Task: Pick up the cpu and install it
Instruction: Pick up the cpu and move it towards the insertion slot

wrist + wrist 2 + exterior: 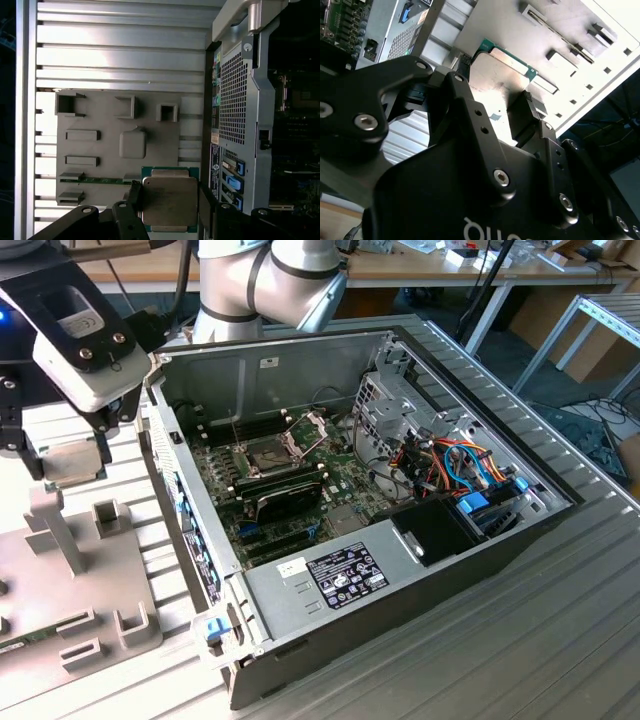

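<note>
- My pincer (169, 199) is clamped on the cpu (71, 464). One black finger (134, 194) presses on each of two opposite edges.
- In the first wrist view I see the cpu's dull silver-grey top facing the camera, with a thin green rim around it. It sits flat between the fingers.
- The cpu hangs in the air over the grey fixture plate (95, 585), near the plate's edge on the computer's side, and touches nothing but the fingers.
- The fixture plate lies on the slatted metal table (560, 630) and carries several raised grey holders. A thin green strip (100, 180) rests along one row of them.
- The open computer case (300, 585) stands on the same table, just beside the plate on the exterior view's right.
- Inside the case I can make out the green motherboard (340, 480). Its socket (268, 454) is uncovered and the socket frame (307, 426) is hinged up.
- The cpu is outside the case and well apart from the socket.
</note>
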Robot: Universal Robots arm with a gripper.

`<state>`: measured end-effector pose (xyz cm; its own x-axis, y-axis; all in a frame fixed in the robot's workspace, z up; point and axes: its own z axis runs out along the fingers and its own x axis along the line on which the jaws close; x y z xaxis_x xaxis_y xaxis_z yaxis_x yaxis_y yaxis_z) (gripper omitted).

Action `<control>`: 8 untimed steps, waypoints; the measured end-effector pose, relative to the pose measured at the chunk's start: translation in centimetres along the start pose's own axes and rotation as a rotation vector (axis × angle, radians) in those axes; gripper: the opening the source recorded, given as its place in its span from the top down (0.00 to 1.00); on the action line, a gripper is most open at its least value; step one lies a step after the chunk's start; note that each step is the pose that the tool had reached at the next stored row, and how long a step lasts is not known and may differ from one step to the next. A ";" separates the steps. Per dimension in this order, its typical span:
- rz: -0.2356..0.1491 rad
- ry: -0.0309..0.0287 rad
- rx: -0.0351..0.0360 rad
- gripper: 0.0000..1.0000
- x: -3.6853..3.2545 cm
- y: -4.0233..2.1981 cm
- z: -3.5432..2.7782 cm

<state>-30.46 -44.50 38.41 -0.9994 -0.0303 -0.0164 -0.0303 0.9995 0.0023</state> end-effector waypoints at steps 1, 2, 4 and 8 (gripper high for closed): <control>0.000 0.0000 0.0000 0.45 -0.16 -0.01 0.01; 0.000 0.0000 0.0000 0.45 -0.35 -0.01 0.02; 0.000 0.0000 0.0000 0.45 -0.61 -0.02 0.03; 0.000 -0.0001 0.0000 0.45 -1.20 -0.04 0.06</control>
<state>-29.26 -44.50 38.37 -0.9994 -0.0303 -0.0164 -0.0304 0.9995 0.0023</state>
